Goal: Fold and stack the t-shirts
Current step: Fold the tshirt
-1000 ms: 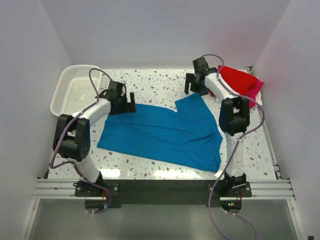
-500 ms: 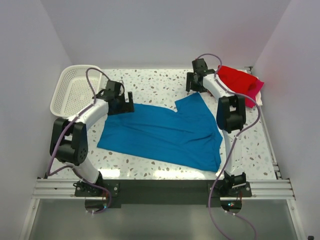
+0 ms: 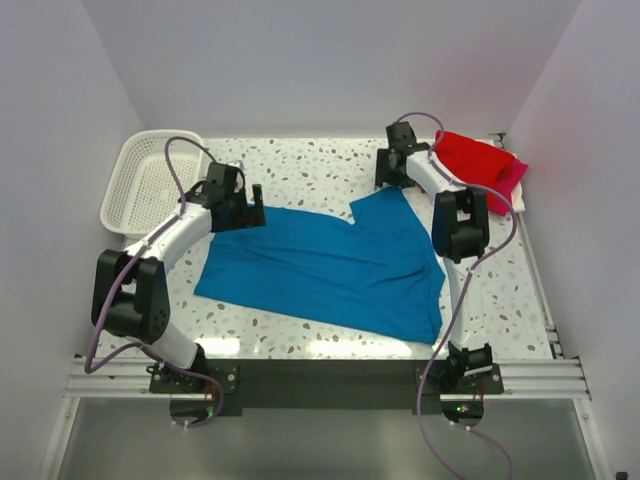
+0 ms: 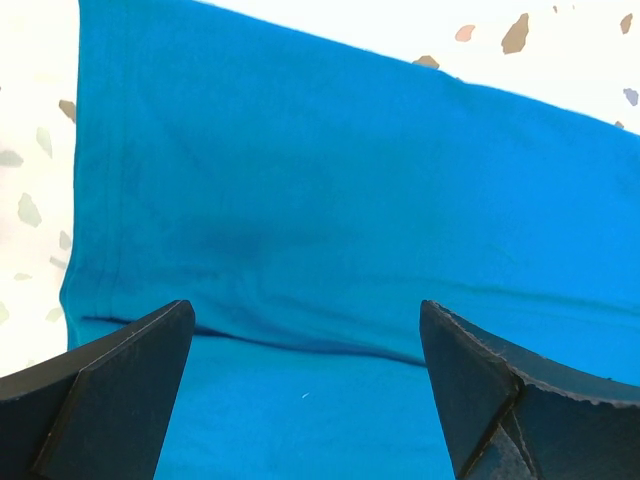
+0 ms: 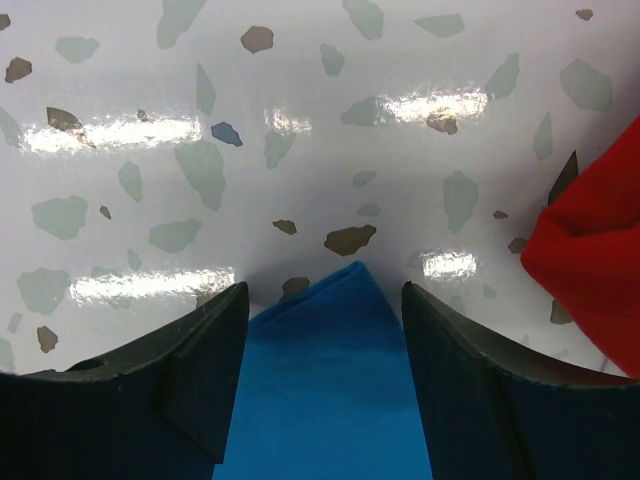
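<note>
A bright blue t-shirt lies spread on the speckled table, with a pointed corner sticking up at the back. My right gripper is down at that corner. In the right wrist view the blue tip lies between the two parted fingers of the gripper, which is open. My left gripper hangs over the shirt's back left part. It is wide open above a fold line in the blue cloth. A red t-shirt lies on a magenta-pink one at the back right.
A white mesh basket stands at the back left, just beyond my left arm. The red cloth lies close to the right of my right gripper. White walls close in the table on three sides.
My right gripper's jaws have narrowed a little around the blue corner, and it has shifted slightly. My left wrist has shifted slightly. The blue shirt has not moved.
</note>
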`<move>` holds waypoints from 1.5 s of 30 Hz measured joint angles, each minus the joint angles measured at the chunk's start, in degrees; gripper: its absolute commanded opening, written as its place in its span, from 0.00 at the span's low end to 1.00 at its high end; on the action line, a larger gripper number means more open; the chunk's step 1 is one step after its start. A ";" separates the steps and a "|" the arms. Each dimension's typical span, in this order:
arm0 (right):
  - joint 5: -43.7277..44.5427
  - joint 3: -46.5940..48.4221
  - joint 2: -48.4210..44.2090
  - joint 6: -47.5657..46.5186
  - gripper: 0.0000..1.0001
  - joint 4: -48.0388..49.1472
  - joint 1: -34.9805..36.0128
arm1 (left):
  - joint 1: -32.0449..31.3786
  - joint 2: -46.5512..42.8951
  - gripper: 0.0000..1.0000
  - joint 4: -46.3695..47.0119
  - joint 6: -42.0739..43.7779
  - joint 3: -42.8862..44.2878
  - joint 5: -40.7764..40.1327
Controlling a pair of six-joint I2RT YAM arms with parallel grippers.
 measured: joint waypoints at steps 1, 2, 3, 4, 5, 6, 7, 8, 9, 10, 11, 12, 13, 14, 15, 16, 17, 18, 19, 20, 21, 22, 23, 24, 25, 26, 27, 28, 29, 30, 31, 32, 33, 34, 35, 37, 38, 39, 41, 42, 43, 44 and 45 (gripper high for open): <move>-0.02 0.02 0.09 -0.02 0.65 0.33 -0.04 | 0.00 -0.07 1.00 -0.35 0.00 -0.11 -0.07; -0.02 0.02 0.09 0.00 0.64 0.44 -0.09 | 0.00 -0.09 1.00 -0.52 0.00 -0.13 -0.15; 0.00 -0.02 0.09 -0.02 0.59 0.48 -0.09 | -0.02 -0.09 1.00 -0.61 0.00 -0.15 -0.17; 0.00 -0.28 0.09 -0.07 0.57 0.76 -0.11 | 0.00 -0.09 1.00 -0.72 0.00 -0.15 -0.22; 0.04 -0.52 0.07 -0.04 0.54 1.14 -0.13 | 0.00 -0.09 1.00 -0.76 0.00 -0.15 -0.22; 0.13 -0.90 -0.02 -0.07 0.49 1.73 -0.13 | 0.00 -0.09 1.00 -0.76 0.00 -0.15 -0.26; 0.20 -1.16 -0.13 0.02 0.46 2.19 -0.15 | 0.00 -0.09 1.00 -0.79 0.00 -0.15 -0.42; 0.37 -1.38 -0.17 0.11 0.44 2.43 -0.20 | 0.04 -0.09 1.00 -0.87 0.00 -0.13 -0.59; 0.46 -1.70 -0.31 0.24 0.40 2.80 -0.20 | 0.13 -0.09 1.00 -1.03 0.00 -0.11 -0.76; 0.46 -2.14 -0.55 0.28 0.35 3.13 -0.20 | 0.31 -0.07 1.00 -1.31 0.00 0.00 -1.01; 0.52 -2.49 -0.72 0.46 0.27 3.34 -0.22 | 0.55 0.15 1.00 -1.88 0.00 0.39 -1.33; 0.55 -3.17 -1.07 0.52 0.11 3.80 -0.24 | 0.81 0.48 1.00 -2.40 0.00 1.01 -1.64; 0.48 -3.89 -1.53 0.61 0.06 4.00 -0.26 | 1.20 1.31 1.00 -3.02 -0.02 2.36 -2.40; 0.55 -4.55 -1.95 1.07 0.03 4.07 -0.28 | 1.53 2.14 1.00 -3.34 -0.02 3.50 -2.86; 0.59 -5.33 -2.43 1.31 0.00 4.37 -0.31 | 1.86 3.34 1.00 -3.61 -0.04 5.20 -3.52; 0.59 -6.08 -2.86 1.38 0.00 4.50 -0.31 | 2.08 4.61 1.00 -3.72 -0.07 6.88 -4.22; 0.55 -6.91 -3.39 1.53 0.00 4.61 -0.31 | 2.27 6.08 1.00 -3.87 -0.11 8.63 -4.87; 0.55 -7.78 -4.00 1.62 0.00 4.48 -0.33 | 2.40 7.56 1.00 -3.91 -0.20 10.40 -5.55; 0.52 -8.46 -4.46 1.68 0.00 4.28 -0.35 | 2.49 9.16 1.00 -3.96 -0.24 12.22 -6.12; 0.55 -9.35 -5.05 1.75 0.00 4.31 -0.35 | 2.49 10.97 1.00 -4.07 -0.24 14.05 -6.73; 0.50 -10.40 -5.73 1.81 0.00 4.42 -0.35 | 2.49 12.46 0.99 -4.07 -0.26 15.54 -7.21; 0.46 -11.52 -6.45 1.86 0.00 4.39 -0.35 | 2.49 14.40 0.97 -4.09 -0.26 17.35 -7.74; 0.39 -12.61 -7.21 1.88 0.00 4.22 -0.35 | 2.49 16.37 0.96 -4.09 -0.26 18.86 -8.22; 0.35 -13.73 -8.04 1.95 0.00 4.22 -0.35 | 2.49 18.14 0.95 -4.09 -0.26 20.13 -8.74; 0.17 -14.78 -8.76 1.99 0.00 4.02 -0.35 | 2.49 19.76 0.93 -4.11 -0.26 21.03 -9.25; -0.02 -15.63 -9.31 2.03 0.00 3.78 -0.35 | 2.49 21.18 0.91 -4.15 -0.24 21.64 -9.94; -0.15 -16.41 -9.92 2.05 0.00 3.72 -0.35 | 2.49 22.36 0.90 -4.20 -0.26 22.05 -10.60; -0.28 -17.03 -10.34 2.12 0.00 3.54 -0.35 | 2.49 23.39 0.89 -4.22 -0.24 22.32 -11.47; -0.44 -17.44 -10.67 2.19 0.00 3.39 -0.35 | 2.49 24.24 0.88 -4.39 -0.22 22.58 -12.48; -0.52 -17.88 -10.95 2.23 0.00 3.39 -0.35 | 2.51 24.87 0.87 -4.46 -0.24 22.84 -13.35; -0.61 -18.21 -11.21 2.27 0.00 3.30 -0.35 | 2.54 25.51 0.85 -4.46 -0.24 23.19 -14.23; -0.72 -18.53 -11.45 2.36 0.00 3.32 -0.35 | 2.64 25.90 0.85 -4.39 -0.24 23.50 -15.10; -0.81 -18.86 -11.72 2.45 0.00 3.39 -0.35 | 2.78 26.21 0.85 -4.39 -0.24 23.85 -15.85; -1.09 -19.23 -12.02 2.62 0.00 3.26 -0.35 | 2.95 26.40 0.84 -4.31 -0.24 24.17 -16.46; -1.44 -19.65 -12.33 2.80 0.00 3.34 -0.35 | 3.23 26.58 0.84 -4.24 -0.26 24.52 -17.00; -2.14 -20.46 -12.94 3.19 0.00 3.34 -0.35 | 3.82 26.99 0.82 -4.17 -0.28 25.51 -17.75; -2.23 -20.68 -13.14 3.30 0.00 3.37 -0.35 | 4.20 27.39 0.81 -4.15 -0.28 26.14 -18.03; -2.43 -20.94 -13.27 3.39 0.00 3.41 -0.35 | 4.52 27.89 0.81 -4.15 -0.31 26.91 -18.32; -2.78 -21.18 -13.35 3.54 0.00 3.45 -0.35 | 4.98 29.24 0.77 -3.93 -0.37 28.13 -18.88; -3.13 -21.38 -13.44 3.58 0.00 3.45 -0.35 | 5.14 29.77 0.75 -3.74 -0.39 28.37 -19.02; -3.37 -21.62 -13.55 3.63 0.00 3.43 -0.35 | 5.20 30.42 0.72 -3.69 -0.44 28.59 -19.06; -3.52 -21.79 -13.64 3.65 0.00 3.39 -0.35 | 5.22 31.10 0.70 -3.65 -0.52 28.68 -19.06; -3.58 -21.88 -13.77 3.65 0.00 3.41 -0.35 | 5.22 31.80 0.68 -3.72 -0.55 28.87 -19.08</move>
